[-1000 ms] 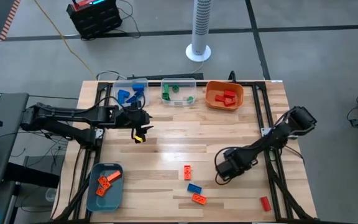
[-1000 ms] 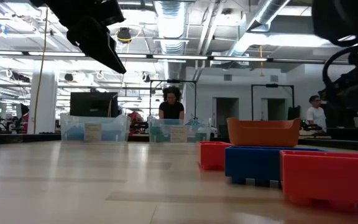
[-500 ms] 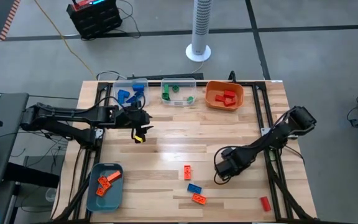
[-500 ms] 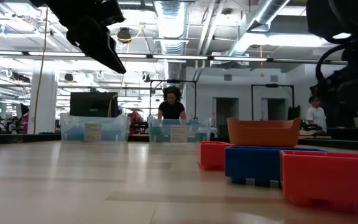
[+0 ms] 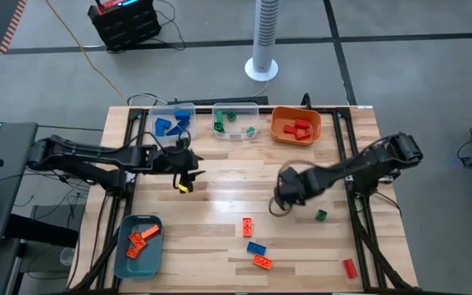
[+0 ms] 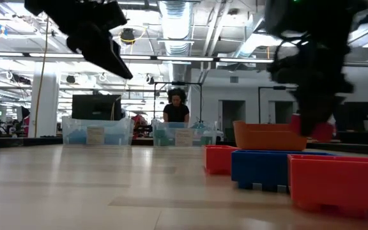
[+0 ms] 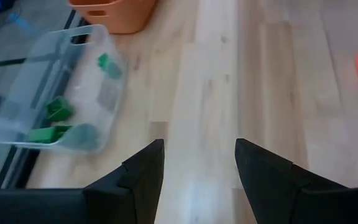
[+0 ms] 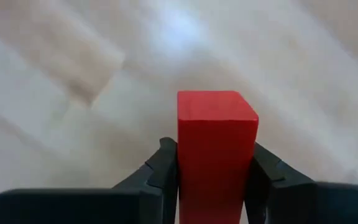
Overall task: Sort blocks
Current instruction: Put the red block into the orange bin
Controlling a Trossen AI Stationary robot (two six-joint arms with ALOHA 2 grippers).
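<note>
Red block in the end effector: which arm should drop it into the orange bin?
The right one. Its end effector already clamps the red block and hangs mid-table, below the orange bin. The left end effector is open, empty, nearer the clear bins.

Three bins (image 5: 236, 120) stand in a row along the tabletop's (image 5: 236, 192) far edge, each holding blocks. A fourth bin (image 5: 138, 244) sits at the near left corner. Three loose blocks (image 5: 255, 247) lie near the front centre, another (image 5: 350, 268) at the near right.
</note>
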